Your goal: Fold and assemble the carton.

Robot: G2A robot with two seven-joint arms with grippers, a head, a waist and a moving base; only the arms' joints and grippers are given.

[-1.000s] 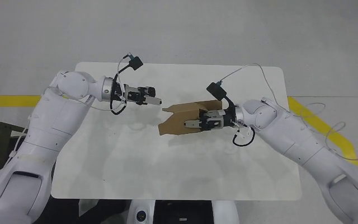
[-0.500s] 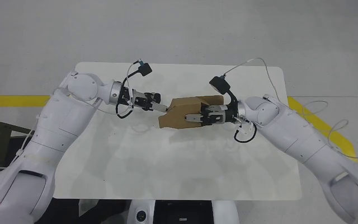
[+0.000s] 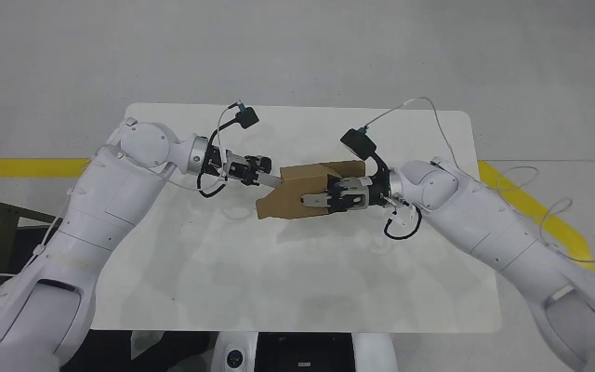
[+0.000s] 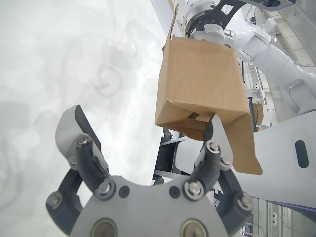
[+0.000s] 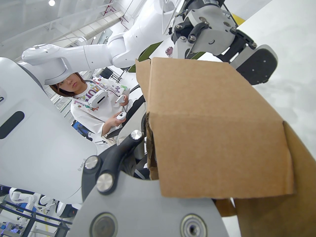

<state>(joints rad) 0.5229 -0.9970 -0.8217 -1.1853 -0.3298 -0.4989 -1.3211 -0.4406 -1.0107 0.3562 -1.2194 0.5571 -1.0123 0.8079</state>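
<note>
Brown corrugated carton [image 3: 299, 191], partly formed with its end flaps loose, sat over the middle of the table [image 3: 186, 279], clamped by the right gripper [image 3: 323, 198]. The left gripper [image 4: 145, 114] stood spread wide, one fingertip [image 4: 212, 122] touching an end flap.

Both arms angled inward toward each other, the left gripper [image 3: 268, 177] spread wide with one fingertip [image 4: 215, 130] pressed against the near end of the carton [image 3: 296, 189], while the right gripper [image 3: 321, 198], its wrist level, clamped the carton's far part.
</note>
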